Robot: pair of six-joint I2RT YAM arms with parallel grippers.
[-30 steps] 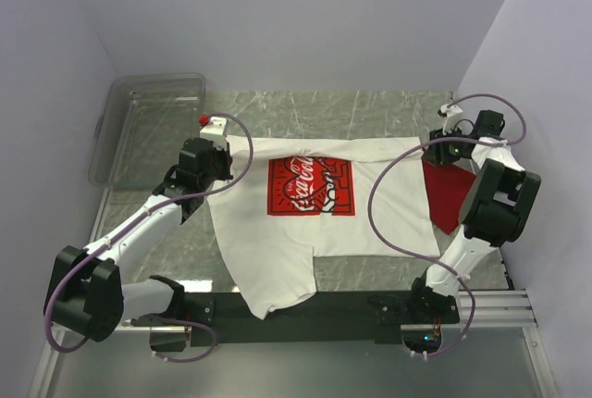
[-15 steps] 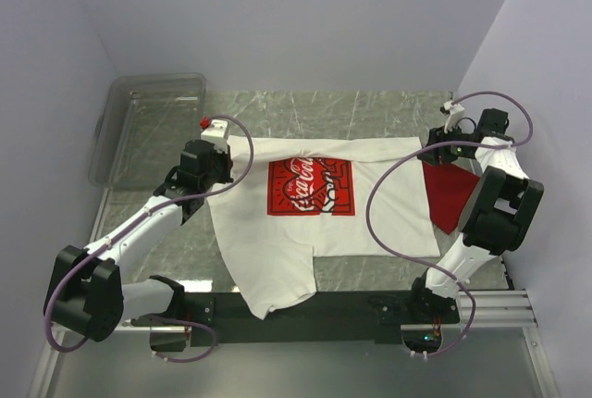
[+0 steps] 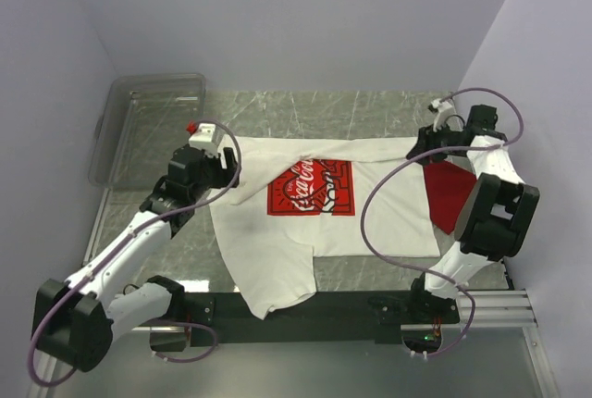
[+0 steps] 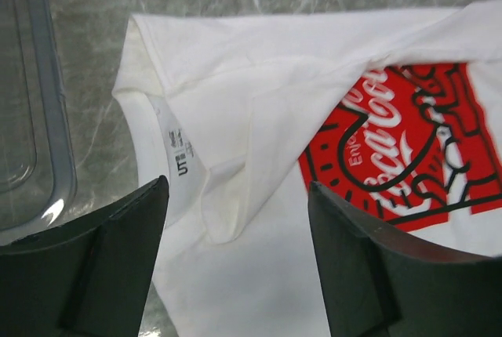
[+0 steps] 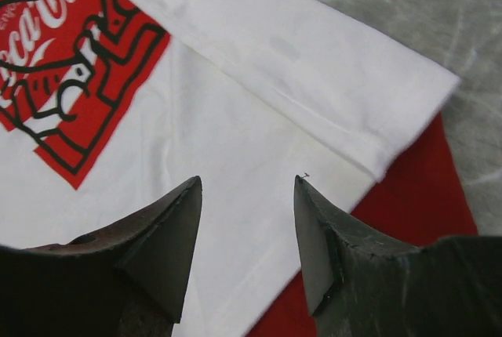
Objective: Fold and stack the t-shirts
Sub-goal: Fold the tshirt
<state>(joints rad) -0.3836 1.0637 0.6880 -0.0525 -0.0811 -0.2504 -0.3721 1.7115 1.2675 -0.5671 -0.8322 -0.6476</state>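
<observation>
White t-shirt (image 3: 277,250): left claw (image 4: 235,196), right claw (image 5: 247,196) open, empty.

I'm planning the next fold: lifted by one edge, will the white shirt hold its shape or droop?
Probably droops: the white shirt lies in soft creases near its collar. Likely light, thin cloth, so one edge would lift while the rest drags. Pulling it may also shift the red shirt it overlaps.

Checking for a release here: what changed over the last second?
The left tool opened, let go of the white shirt near its collar and barely moved. The right tool shifted slightly leftward, open above the hem. The red shirt and bin stayed put.
</observation>
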